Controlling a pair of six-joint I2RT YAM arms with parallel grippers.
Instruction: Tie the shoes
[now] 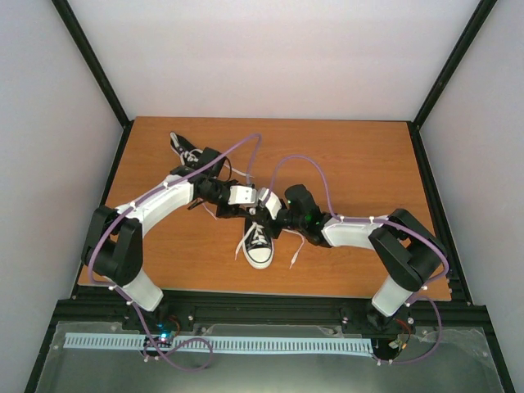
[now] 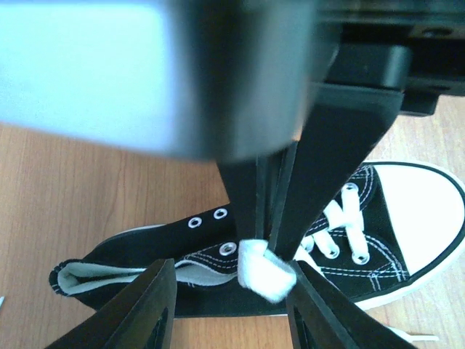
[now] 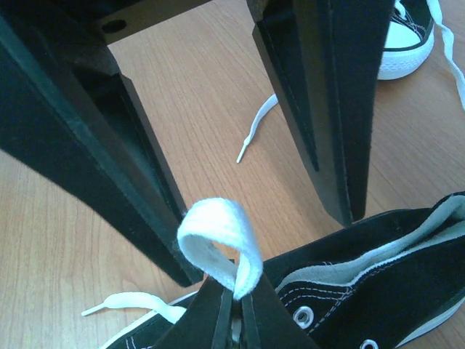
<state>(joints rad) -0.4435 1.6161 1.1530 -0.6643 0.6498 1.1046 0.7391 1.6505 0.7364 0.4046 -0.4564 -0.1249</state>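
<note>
One of the shoes (image 1: 259,243), black canvas with a white toe cap, lies mid-table with both grippers over its opening. My right gripper (image 3: 237,292) is shut on a small upright loop of white lace (image 3: 218,243) just above that shoe's eyelets (image 3: 378,280). My left gripper (image 2: 232,270) stands open, one finger on each side of the loop (image 2: 267,275) and of the right gripper's fingers (image 2: 320,174), gripping nothing. The other shoe (image 1: 183,148) lies at the far left of the table, its white toe showing in the right wrist view (image 3: 407,47).
A loose lace end (image 3: 254,131) trails on the wooden table (image 1: 360,164) beyond the near shoe, and another lace end (image 3: 131,302) lies at its side. Purple cables (image 1: 246,151) arch over both arms. Black frame posts (image 1: 442,78) stand at the far corners.
</note>
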